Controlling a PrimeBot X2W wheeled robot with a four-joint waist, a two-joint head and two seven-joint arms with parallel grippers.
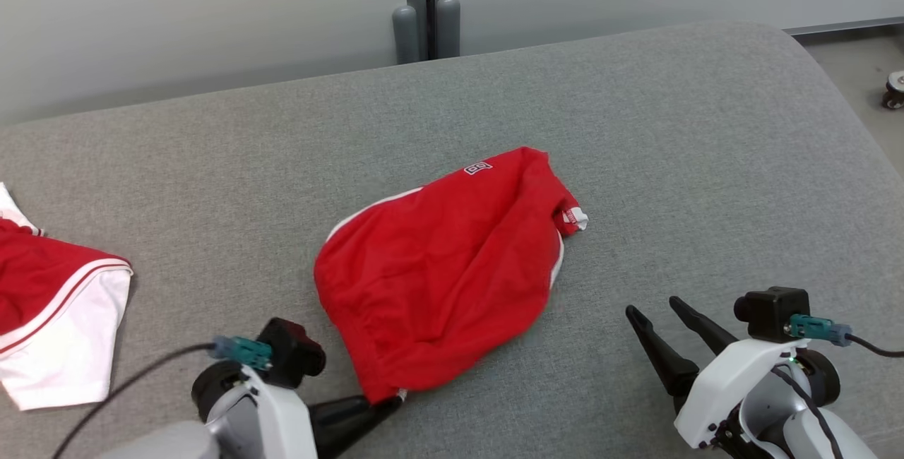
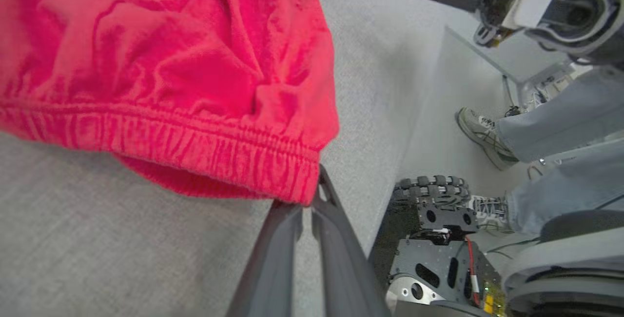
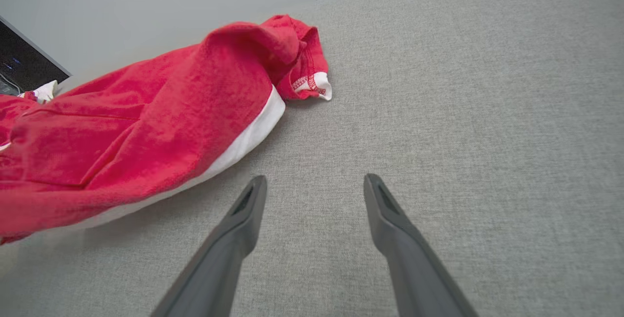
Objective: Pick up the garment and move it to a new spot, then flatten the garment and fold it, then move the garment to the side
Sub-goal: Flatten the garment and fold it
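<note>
Step judged: pick-up. Grasp made, lift begun. Next move: pinched corner to be raised further, cloth carried to new spot without slipping.
Left gripper: jaws pressed together, waistband corner of shorts pinched at near edge.
Right gripper: jaws spread wide, nothing held or touched, poised over table just right of shorts.
Shorts: crumpled, lying mid-table.
Second garment seen at far left, well apart.

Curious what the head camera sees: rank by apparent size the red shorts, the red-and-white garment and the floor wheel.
1. red shorts
2. red-and-white garment, cut off by the frame edge, so its true size is unsure
3. wheel, smallest, though also farthest away
</note>
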